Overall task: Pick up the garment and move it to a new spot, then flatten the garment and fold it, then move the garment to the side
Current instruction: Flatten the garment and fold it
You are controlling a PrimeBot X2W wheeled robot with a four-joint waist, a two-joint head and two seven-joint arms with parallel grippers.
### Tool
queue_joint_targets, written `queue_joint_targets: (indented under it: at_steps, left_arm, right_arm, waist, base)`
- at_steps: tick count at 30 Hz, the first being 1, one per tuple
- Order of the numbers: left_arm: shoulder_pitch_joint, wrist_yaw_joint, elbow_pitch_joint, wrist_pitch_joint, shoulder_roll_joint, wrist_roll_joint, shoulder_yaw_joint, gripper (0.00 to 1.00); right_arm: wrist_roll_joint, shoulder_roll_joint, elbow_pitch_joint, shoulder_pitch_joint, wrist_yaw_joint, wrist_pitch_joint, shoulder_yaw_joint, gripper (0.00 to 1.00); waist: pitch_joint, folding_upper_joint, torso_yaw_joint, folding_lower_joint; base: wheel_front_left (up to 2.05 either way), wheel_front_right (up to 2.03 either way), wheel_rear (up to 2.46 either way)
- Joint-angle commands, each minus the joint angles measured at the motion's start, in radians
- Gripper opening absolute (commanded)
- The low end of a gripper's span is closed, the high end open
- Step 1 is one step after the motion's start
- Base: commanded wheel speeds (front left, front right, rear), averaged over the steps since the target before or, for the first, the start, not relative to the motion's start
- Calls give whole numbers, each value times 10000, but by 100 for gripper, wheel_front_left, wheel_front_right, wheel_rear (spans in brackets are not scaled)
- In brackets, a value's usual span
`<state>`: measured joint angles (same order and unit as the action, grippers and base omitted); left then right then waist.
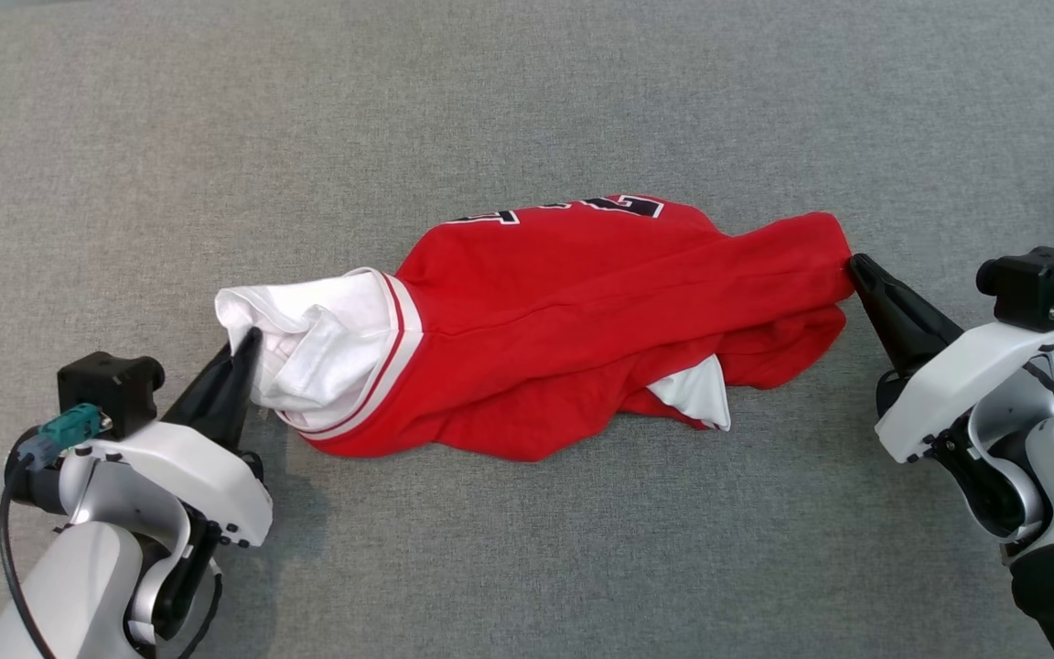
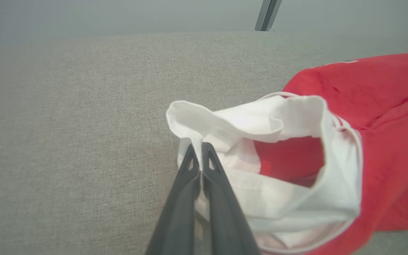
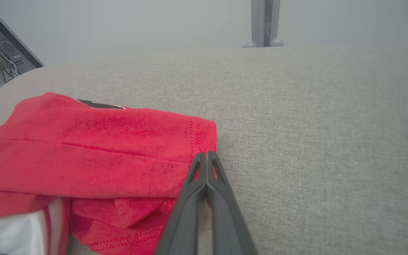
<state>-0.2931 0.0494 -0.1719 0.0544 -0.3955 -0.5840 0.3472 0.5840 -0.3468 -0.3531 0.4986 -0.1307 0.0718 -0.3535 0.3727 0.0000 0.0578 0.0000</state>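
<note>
The left gripper (image 2: pixel 197 150) is clenched on the white sleeve opening (image 2: pixel 260 117) of the red jersey (image 1: pixel 582 302). The right wrist view shows the right gripper (image 3: pixel 207 156) closed at the stitched hem (image 3: pixel 197 136), possibly nipping it.

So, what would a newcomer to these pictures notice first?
A crumpled red shirt lies in the middle of a wide grey cloth, with dark and white lettering along its far edge. The left jaws are shut on its white end at the lower left. The right jaws are closed on its red corner at the right.
</note>
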Motion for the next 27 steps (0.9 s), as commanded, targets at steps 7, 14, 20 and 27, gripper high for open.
queue_joint_targets:
  at_steps: [7, 14, 20, 27]
  left_arm:
    - [-198, 168, 459, -243, -353, 158, -269, 0]
    - [202, 385, 890, 55, -471, 31, -257, 0]
    - [472, 500, 921, 106, -494, -23, -234, 0]
    - [909, 575, 778, 62, -444, -166, -177, 0]
  right_arm:
    - [832, -457, 864, -163, -1, -84, -112, 0]
    - [344, -599, 1484, -417, -1, -647, 545, 0]
    - [-765, -164, 2275, -954, -1, -1447, 1601, 100]
    - [-2070, 666, 3562, -2297, -1, -1691, 2900, 100]
  waist:
    - [-266, 0, -161, 0]
    - [-607, 0, -377, 0]
    - [-907, 0, -557, 0]
    - [-1439, 0, -761, 0]
  base:
    - [0, 0, 0]
    - [0, 0, 0]
    - [0, 0, 0]
    - [0, 0, 0]
